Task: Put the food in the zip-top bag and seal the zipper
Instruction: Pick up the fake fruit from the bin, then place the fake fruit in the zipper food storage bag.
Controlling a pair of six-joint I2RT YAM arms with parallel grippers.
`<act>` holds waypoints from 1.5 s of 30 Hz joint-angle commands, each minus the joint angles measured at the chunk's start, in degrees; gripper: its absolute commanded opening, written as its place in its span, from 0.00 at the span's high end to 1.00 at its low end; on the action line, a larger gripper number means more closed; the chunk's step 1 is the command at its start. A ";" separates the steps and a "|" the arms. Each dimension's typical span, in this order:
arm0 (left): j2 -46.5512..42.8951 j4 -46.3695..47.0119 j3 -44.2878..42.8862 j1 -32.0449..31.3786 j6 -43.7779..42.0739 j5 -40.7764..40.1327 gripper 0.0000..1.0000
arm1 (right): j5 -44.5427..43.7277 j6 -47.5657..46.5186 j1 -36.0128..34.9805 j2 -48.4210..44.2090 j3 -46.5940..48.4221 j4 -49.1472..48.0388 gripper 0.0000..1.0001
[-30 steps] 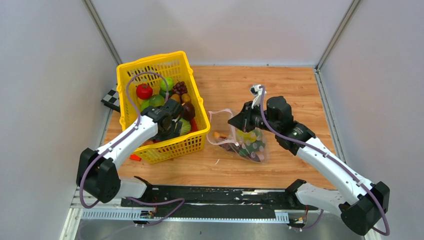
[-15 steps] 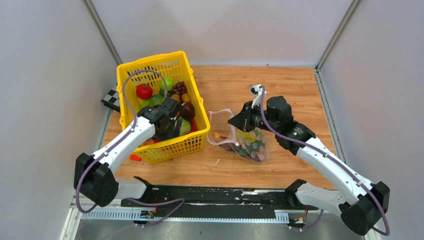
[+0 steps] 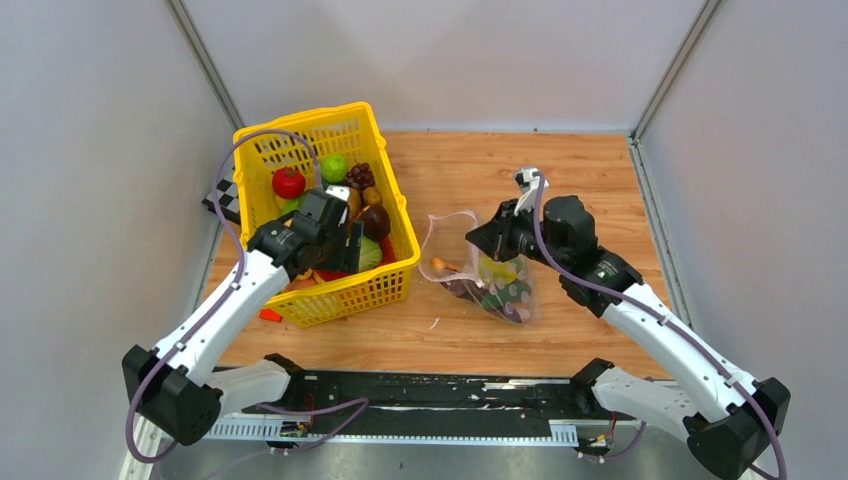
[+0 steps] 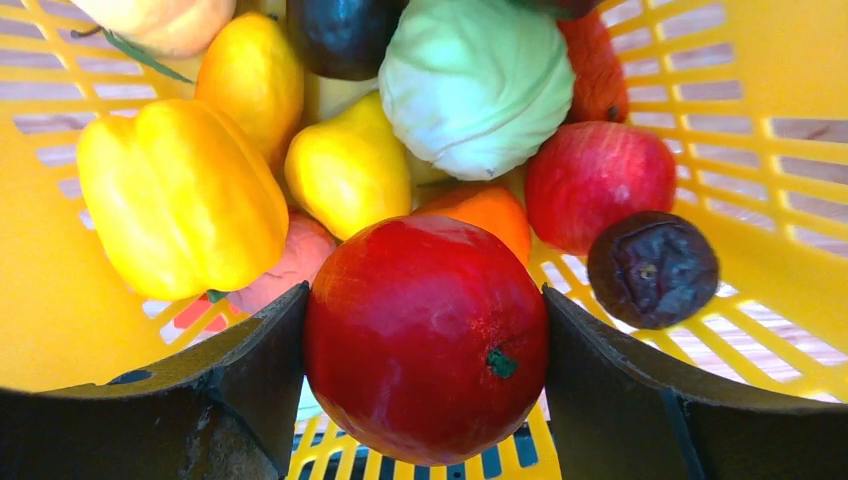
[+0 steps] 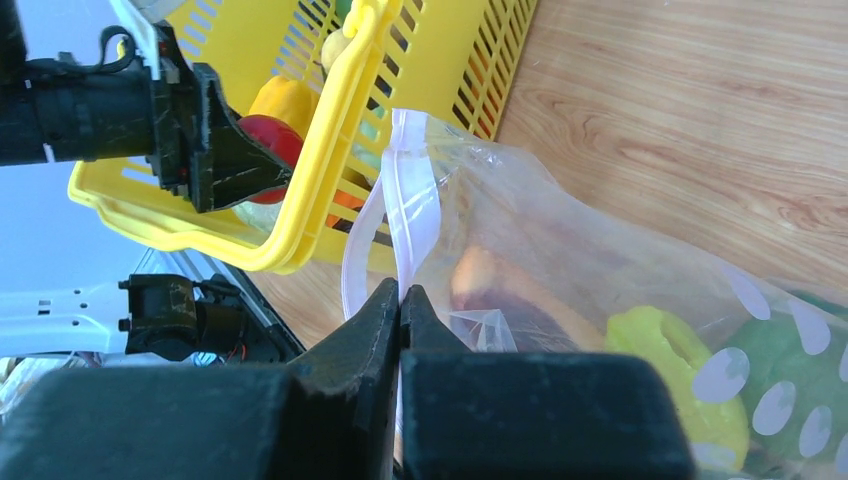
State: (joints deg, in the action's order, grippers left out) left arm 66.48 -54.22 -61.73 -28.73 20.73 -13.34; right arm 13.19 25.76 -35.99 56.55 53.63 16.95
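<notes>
Top external: left gripper [image 3: 350,245] has been raised and drawn back inside yellow basket [image 3: 350,290] vs. 1 s ago. Zip-top bag [image 3: 495,290] lies just beside basket, its mouth now held wider by right gripper [image 3: 482,238].
Left wrist: red fruit [image 4: 425,340] is clamped btwn. wide-set fingers, above remaining food [image 4: 470,85].
Right wrist: jaws are pinched tight on zipper [image 5: 412,190]; transfer to bag is judged next.

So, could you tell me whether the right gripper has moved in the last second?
Yes. The right gripper, shut on the zipper, has shifted slightly to the right, away from the basket.
</notes>
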 commanded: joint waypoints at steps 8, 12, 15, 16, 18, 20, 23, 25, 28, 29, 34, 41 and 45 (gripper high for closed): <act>-10.15 13.94 0.09 -0.01 4.29 9.22 0.50 | -5.51 1.77 -0.14 -3.75 -0.68 -3.26 1.00; -13.07 19.70 1.15 -0.01 6.51 14.49 0.50 | -6.77 3.28 -0.20 -5.17 -2.02 -4.37 1.00; -14.29 24.16 1.80 -0.01 8.48 19.15 0.50 | -8.10 3.81 -0.18 -6.66 -2.83 -4.81 1.00; -14.52 25.75 2.07 -0.01 8.96 20.58 0.50 | -8.58 3.98 -0.14 -7.02 -3.12 -4.82 1.00; -14.52 27.44 2.28 -0.01 9.45 22.81 0.50 | -9.16 4.12 -0.16 -7.68 -3.35 -4.91 1.00; -14.46 28.60 2.32 -0.01 9.72 23.86 0.50 | -9.54 4.34 -0.16 -8.11 -3.70 -4.91 1.00; -14.38 31.51 2.72 -0.09 10.39 27.11 0.50 | -9.62 4.77 -0.19 -8.55 -4.16 -5.16 1.00; -14.17 34.03 2.86 -0.37 11.23 30.17 0.50 | -9.42 4.91 -0.14 -8.58 -4.23 -5.31 1.00; -13.56 37.04 2.70 -2.19 11.93 31.02 0.50 | -9.18 4.84 -0.14 -8.36 -4.04 -5.40 1.00; -13.14 37.93 2.58 -3.08 11.92 31.01 0.50 | -9.07 4.83 -0.14 -8.35 -3.93 -5.36 1.00; -8.77 40.09 0.47 -9.73 10.37 29.59 0.50 | -6.68 6.28 -0.14 -8.18 -4.06 -6.97 1.00; -1.95 44.49 -2.22 -17.04 8.52 29.56 0.50 | -5.98 6.15 -0.15 -8.52 -3.84 -6.65 1.00; 0.82 47.76 -2.34 -19.10 8.68 29.28 0.50 | -5.39 5.53 -0.14 -9.18 -3.59 -5.87 1.00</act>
State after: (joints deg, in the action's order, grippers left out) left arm 65.91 -12.82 -61.28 -46.33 30.55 15.79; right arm 6.59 31.05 -35.99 48.86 49.47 13.87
